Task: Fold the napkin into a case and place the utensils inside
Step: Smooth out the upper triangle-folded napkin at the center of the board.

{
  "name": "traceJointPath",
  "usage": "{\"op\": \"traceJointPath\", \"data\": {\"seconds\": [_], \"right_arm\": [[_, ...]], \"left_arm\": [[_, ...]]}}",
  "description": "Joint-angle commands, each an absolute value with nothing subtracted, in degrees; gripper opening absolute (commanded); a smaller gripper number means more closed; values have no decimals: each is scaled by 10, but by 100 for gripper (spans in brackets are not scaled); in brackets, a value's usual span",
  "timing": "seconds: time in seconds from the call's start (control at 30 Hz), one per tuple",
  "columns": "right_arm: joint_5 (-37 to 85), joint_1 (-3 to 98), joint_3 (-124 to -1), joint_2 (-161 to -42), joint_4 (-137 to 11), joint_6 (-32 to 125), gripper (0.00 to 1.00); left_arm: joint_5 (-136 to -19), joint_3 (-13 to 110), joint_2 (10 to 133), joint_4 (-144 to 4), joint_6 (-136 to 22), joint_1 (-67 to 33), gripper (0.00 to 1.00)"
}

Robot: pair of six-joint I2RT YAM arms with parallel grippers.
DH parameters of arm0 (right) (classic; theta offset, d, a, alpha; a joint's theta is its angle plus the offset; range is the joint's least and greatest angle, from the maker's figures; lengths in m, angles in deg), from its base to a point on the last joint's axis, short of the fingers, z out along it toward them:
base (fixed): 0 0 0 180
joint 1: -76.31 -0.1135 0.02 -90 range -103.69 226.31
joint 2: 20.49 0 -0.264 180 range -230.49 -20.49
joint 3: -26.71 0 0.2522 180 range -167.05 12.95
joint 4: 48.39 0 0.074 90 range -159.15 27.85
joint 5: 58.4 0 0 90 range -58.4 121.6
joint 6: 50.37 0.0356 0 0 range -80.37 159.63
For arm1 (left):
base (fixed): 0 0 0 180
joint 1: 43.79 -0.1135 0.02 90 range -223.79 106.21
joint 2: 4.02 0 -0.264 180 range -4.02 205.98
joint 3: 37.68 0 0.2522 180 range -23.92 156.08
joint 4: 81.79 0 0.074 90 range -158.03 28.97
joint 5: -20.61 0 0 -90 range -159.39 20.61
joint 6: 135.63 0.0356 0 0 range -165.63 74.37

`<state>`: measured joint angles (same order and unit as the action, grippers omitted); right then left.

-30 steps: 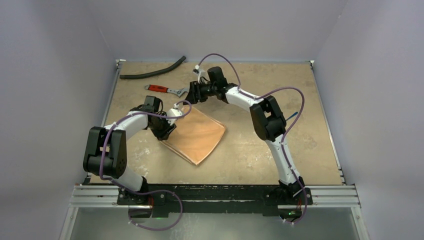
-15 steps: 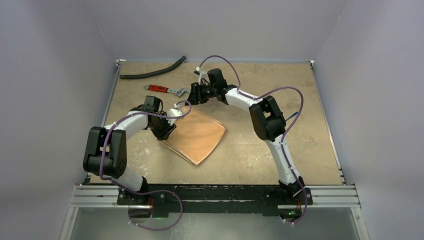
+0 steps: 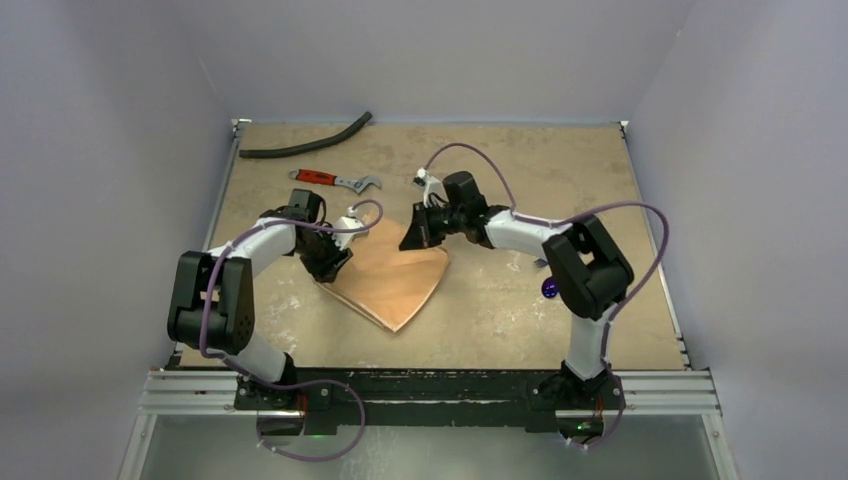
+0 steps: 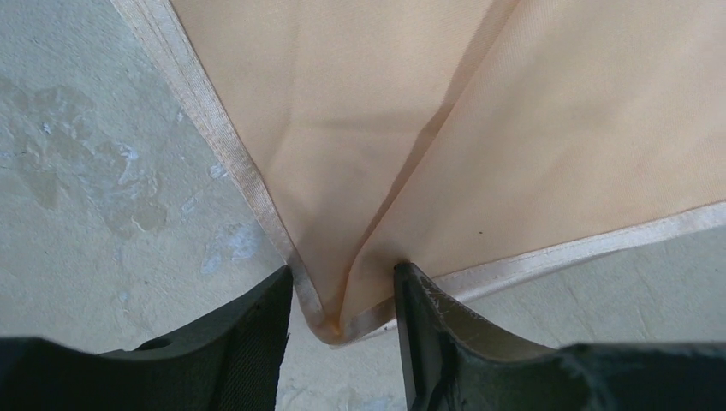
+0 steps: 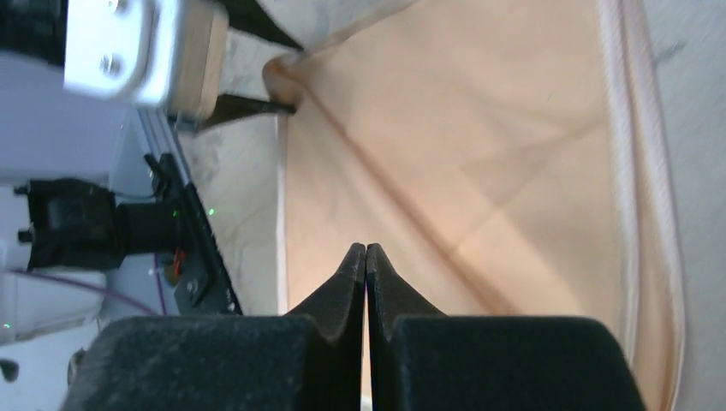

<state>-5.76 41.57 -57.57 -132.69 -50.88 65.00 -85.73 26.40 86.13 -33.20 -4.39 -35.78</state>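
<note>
Left end effector [image 4: 344, 278]: open around the peach napkin's corner.
Right end effector [image 5: 366, 250]: clenching shut over the napkin.

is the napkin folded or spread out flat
Folded: the napkin shows doubled edges along its near-left side, and the left wrist view shows one layer lapping another at a corner.

The worktop [image 3: 600, 170] is a tan, mottled slab with pale blotchy stains, edged by thin metal strips [image 3: 222, 190] along its left and right edges. Plain lavender-grey walls close it in: a back wall [image 3: 430, 50], a left wall [image 3: 90, 150] and a right wall [image 3: 760, 150]. A silver slotted rail [image 3: 670, 385] runs along the near edge. The light is soft and even.
</note>
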Motion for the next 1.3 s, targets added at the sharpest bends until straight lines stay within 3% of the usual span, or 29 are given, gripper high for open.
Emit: {"op": "traceJointPath", "data": {"seconds": [0.0, 0.23, 0.7, 1.27], "right_arm": [[-61, 415, -481, -1244, -468, 651, 0], [-59, 417, -378, -1180, -451, 674, 0], [-90, 480, -395, -1220, -464, 642, 0], [-158, 539, -391, -1307, -368, 671, 0]], "left_arm": [[-892, 323, 857, -262, -36, -357, 48], [-914, 384, 847, -193, -26, -359, 51], [-828, 294, 843, -253, 22, -366, 47], [-830, 275, 849, -269, 34, -377, 40]]}}
